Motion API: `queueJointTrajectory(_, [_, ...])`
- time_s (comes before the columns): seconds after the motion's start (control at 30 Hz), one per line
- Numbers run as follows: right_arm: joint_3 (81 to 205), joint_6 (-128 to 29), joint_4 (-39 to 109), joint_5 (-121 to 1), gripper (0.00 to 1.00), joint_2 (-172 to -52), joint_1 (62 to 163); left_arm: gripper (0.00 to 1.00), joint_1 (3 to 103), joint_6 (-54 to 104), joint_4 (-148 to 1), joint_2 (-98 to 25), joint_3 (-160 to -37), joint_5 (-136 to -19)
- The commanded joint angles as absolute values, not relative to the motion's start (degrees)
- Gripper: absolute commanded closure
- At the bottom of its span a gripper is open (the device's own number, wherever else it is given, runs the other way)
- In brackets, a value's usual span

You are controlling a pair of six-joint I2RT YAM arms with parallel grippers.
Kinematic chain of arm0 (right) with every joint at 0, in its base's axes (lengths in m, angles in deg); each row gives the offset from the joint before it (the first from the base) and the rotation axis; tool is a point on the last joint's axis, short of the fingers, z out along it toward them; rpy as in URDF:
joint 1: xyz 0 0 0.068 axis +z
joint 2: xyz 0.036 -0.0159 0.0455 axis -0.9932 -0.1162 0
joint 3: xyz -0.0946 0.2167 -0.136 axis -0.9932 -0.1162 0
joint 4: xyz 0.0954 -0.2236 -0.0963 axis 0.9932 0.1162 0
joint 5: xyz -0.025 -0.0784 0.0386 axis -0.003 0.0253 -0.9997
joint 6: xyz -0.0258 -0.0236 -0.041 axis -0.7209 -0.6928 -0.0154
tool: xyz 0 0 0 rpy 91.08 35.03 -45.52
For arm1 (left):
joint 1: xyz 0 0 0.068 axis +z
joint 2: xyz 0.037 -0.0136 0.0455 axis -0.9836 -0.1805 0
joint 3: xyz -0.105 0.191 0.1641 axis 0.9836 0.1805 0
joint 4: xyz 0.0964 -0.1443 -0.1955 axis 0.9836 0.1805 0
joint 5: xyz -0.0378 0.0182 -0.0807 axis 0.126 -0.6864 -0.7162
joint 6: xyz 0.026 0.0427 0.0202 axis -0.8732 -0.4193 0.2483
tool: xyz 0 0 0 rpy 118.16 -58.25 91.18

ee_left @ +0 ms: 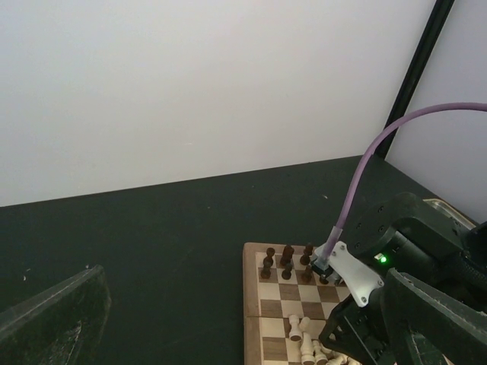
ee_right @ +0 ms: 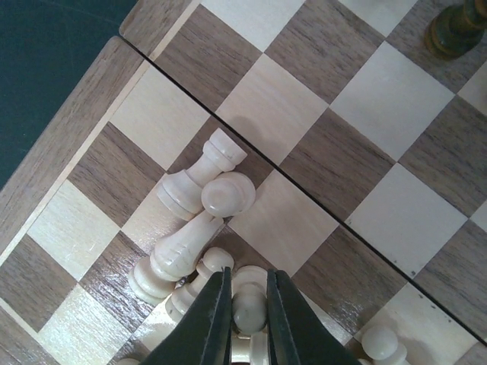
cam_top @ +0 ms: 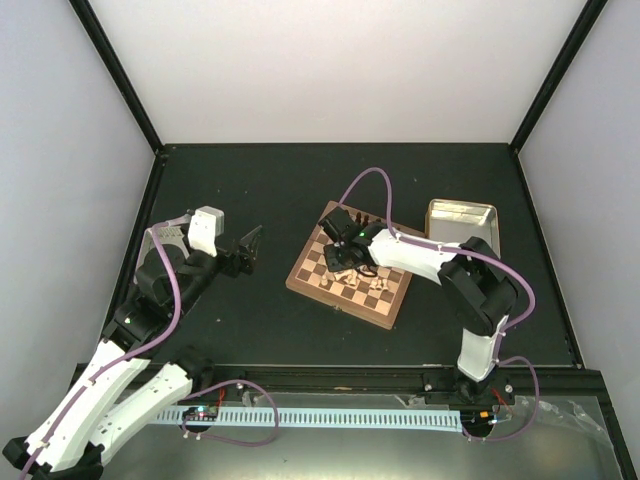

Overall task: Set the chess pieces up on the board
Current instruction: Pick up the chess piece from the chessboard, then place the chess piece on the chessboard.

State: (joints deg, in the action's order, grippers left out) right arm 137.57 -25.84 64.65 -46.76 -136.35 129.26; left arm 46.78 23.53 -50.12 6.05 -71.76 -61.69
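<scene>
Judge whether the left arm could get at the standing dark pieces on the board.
Probably yes: the left end effector faces the board with nothing between, and the dark pieces stand on its side of the right arm, which hovers over the cream pieces.

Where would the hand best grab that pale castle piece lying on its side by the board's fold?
Take the castle piece around its narrow neck just under the notched top, coming straight down and closing across its length. It lies flat and that end is clear, while a round-headed piece crowds its body.
</scene>
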Motion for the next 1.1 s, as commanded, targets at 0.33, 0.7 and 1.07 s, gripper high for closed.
queueJointTrajectory(0.33, [133.65, -24.96, 60.15, -39.64, 0.93, -126.85, 129.29, 0.01, 46.89, 23.72, -50.15, 5.96, -72.02, -62.12])
queueJointTrajectory(0.7, [120.25, -18.9, 66.1, -32.98, 0.92, -110.15, 129.19, 0.01, 46.82, 24.15, -50.74, 6.62, -71.76, -63.76])
queueJointTrajectory(1.07, [110.12, -13.33, 70.04, -37.8, 0.91, -104.18, 129.2, 0.01, 46.87, 24.23, -50.88, 7.23, -71.86, -64.23])
